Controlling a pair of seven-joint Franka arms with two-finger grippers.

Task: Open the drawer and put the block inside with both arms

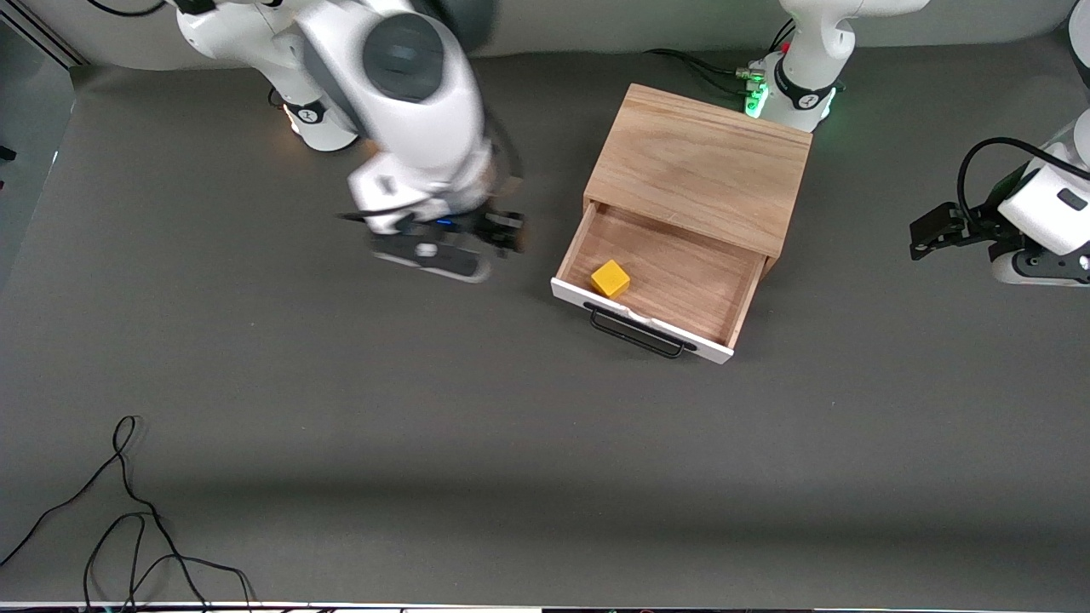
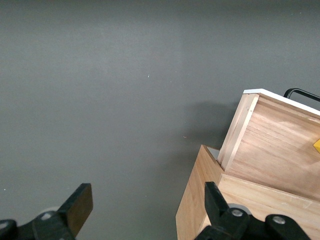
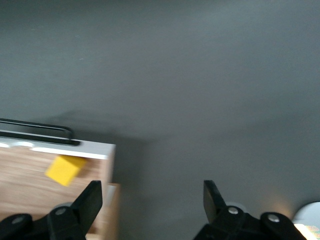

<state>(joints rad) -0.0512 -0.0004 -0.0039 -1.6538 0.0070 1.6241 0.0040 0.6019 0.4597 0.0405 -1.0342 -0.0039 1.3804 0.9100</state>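
Yellow block (image 1: 610, 278), white-fronted drawer (image 1: 664, 281) with black handle (image 1: 637, 334), oak cabinet (image 1: 698, 166), grey table (image 1: 426, 426)

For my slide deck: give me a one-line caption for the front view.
Block lies in the open drawer; both open pincers, right and left, are over bare table.

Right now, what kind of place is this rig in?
Likely a robot lab bench: grey mat table, loose cables, a wooden cabinet with its drawer open and a yellow block inside.
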